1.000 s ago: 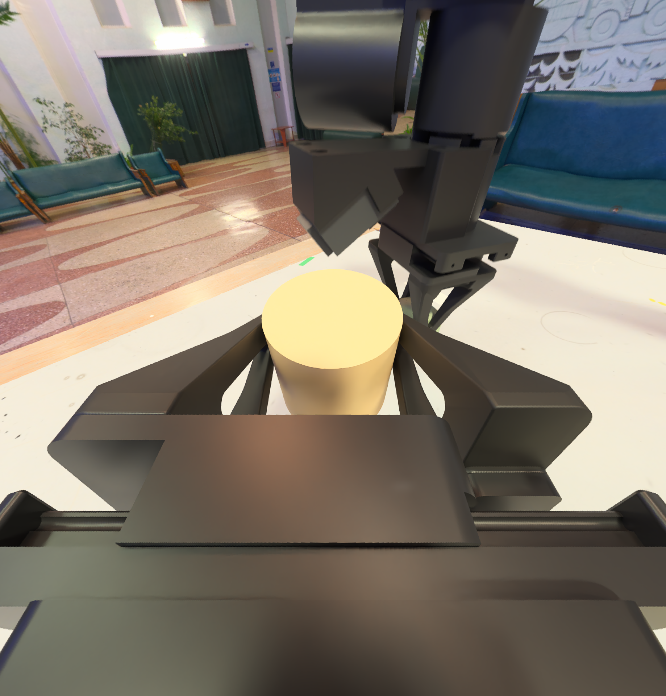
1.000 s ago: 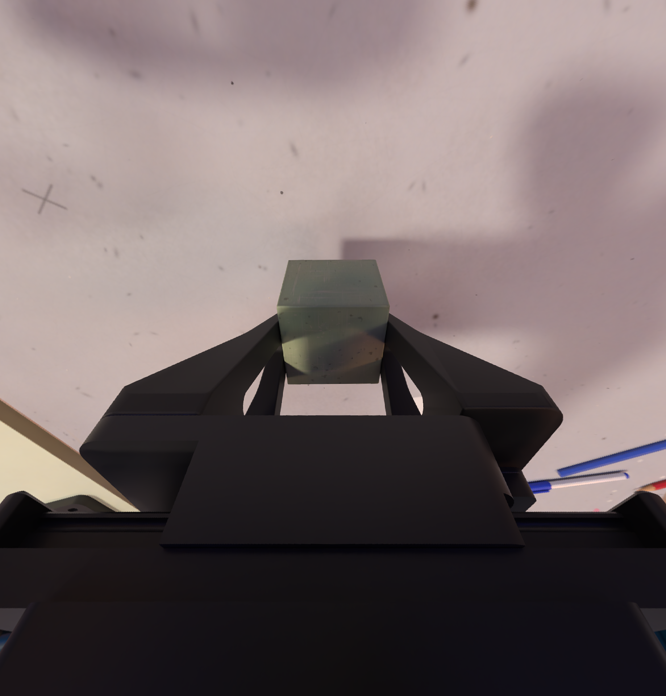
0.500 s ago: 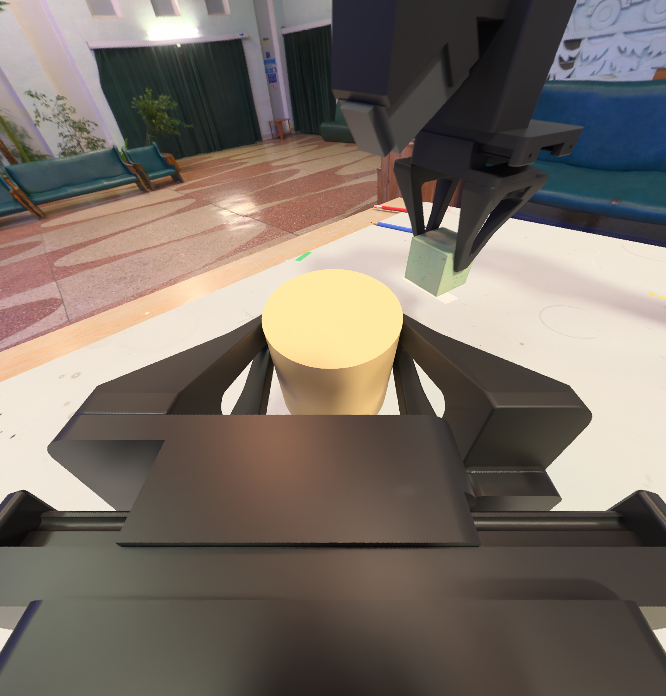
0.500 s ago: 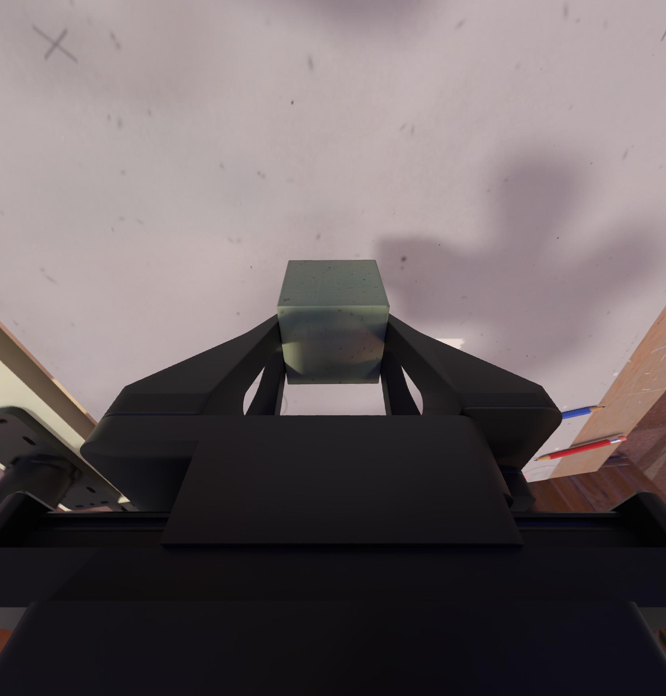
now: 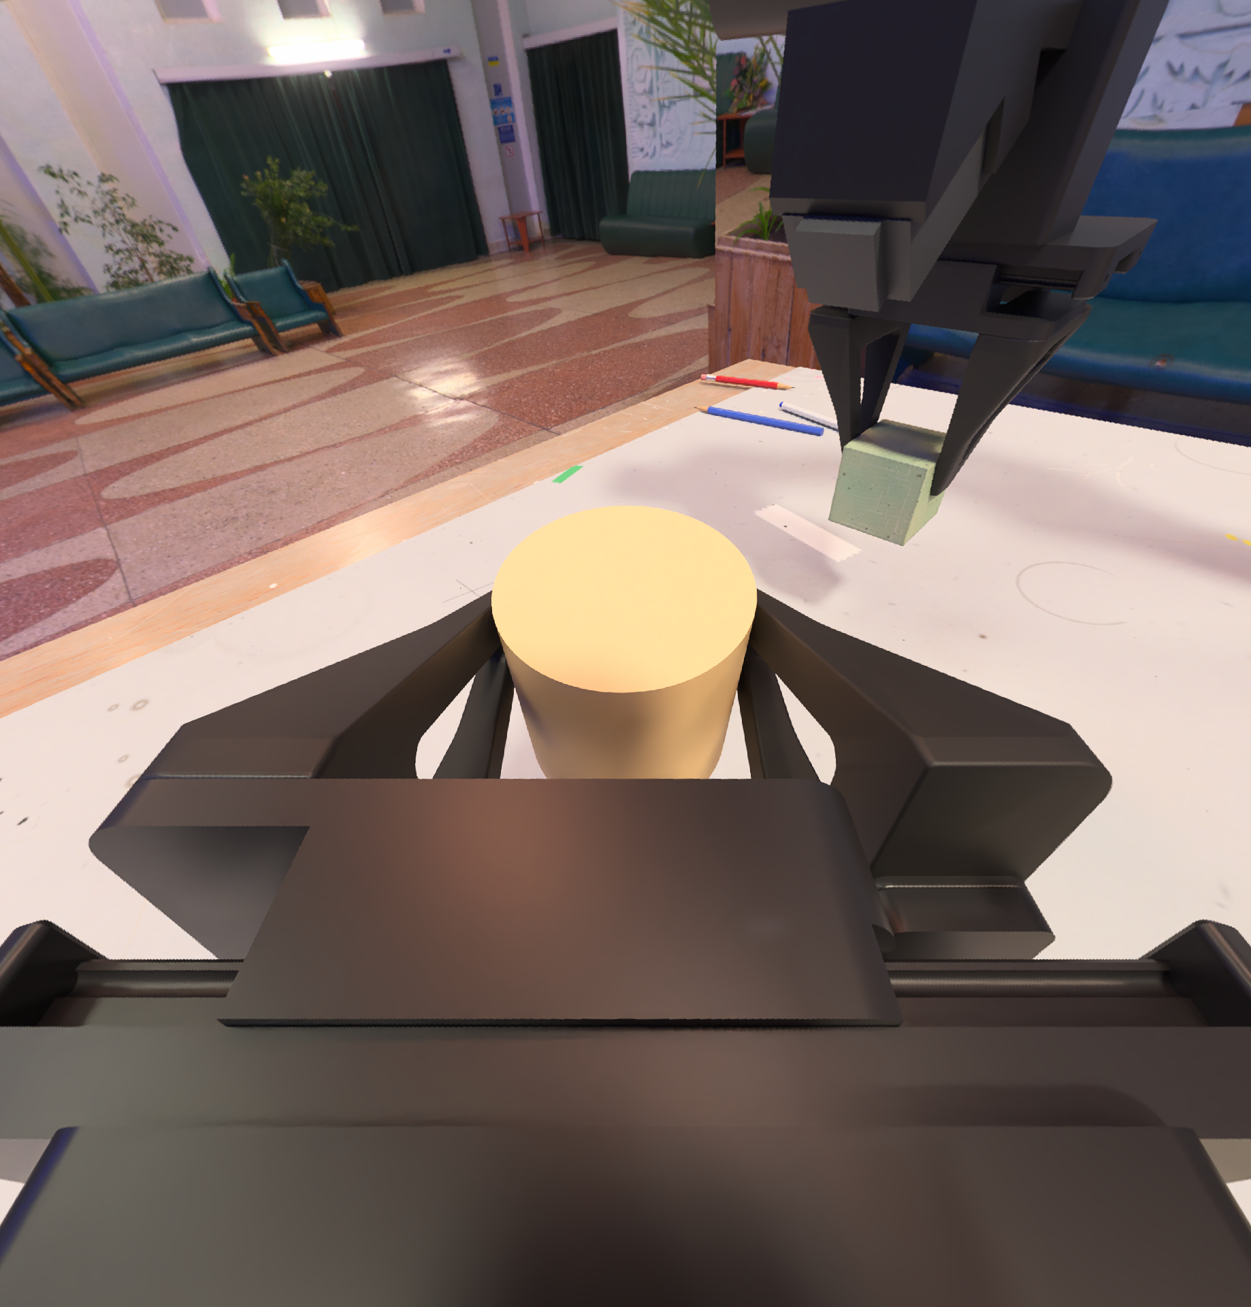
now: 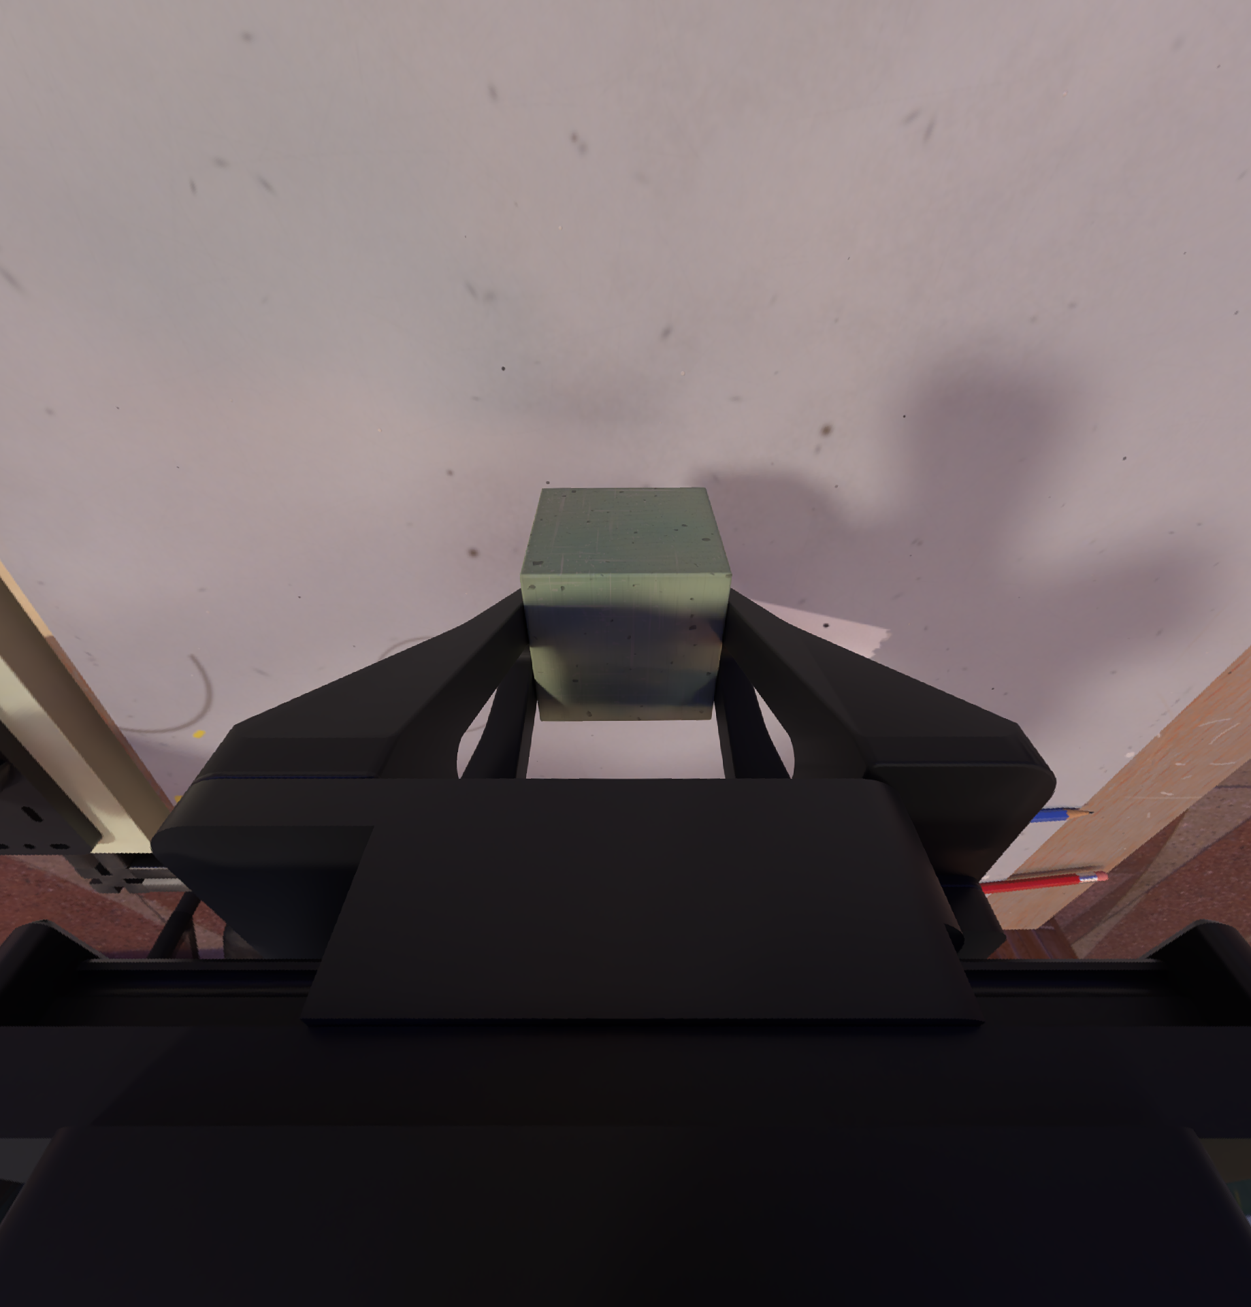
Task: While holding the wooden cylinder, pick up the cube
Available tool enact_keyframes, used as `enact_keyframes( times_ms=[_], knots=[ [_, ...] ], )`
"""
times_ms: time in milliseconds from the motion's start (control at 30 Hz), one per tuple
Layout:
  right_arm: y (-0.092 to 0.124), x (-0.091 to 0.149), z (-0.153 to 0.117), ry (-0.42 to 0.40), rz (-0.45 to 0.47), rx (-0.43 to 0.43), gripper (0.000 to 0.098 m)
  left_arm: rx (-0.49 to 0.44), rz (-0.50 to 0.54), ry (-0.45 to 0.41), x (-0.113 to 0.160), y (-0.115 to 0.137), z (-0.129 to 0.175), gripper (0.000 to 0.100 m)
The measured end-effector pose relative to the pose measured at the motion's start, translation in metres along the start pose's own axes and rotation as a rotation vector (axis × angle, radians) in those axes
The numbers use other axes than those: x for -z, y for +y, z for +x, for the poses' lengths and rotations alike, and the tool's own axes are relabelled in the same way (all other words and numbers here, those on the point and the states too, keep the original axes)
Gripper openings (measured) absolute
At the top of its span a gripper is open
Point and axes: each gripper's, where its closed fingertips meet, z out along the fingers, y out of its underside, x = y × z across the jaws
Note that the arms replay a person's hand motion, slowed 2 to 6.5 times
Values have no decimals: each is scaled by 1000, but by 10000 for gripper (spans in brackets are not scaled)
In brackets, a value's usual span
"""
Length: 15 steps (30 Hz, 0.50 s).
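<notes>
The left pincer [image 5: 624, 679] is clamped on the wooden cylinder [image 5: 623, 636], its 2 fingers pressed to the pale cylinder's sides, flat top facing the camera, above the white surface [image 5: 1033, 707]. The right pincer [image 5: 891, 460] is closed on the green cube [image 5: 881, 484], gripping it from above; the cube hangs clear of the surface, with its shadow below. In the right wrist view the cube [image 6: 624, 601] sits between the right pincer's [image 6: 624, 636] fingers. A red pencil [image 5: 746, 382] and a blue pencil [image 5: 760, 420] lie near the surface's far edge, well apart from the cylinder.
</notes>
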Motion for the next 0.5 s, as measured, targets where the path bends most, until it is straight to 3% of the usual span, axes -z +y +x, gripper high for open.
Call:
enact_keyframes(
  times_ms=[500],
  knots=[
    [5,-14,0,-7,3,28,402,-1,-24,0,-3,7,0,514]
  ],
)
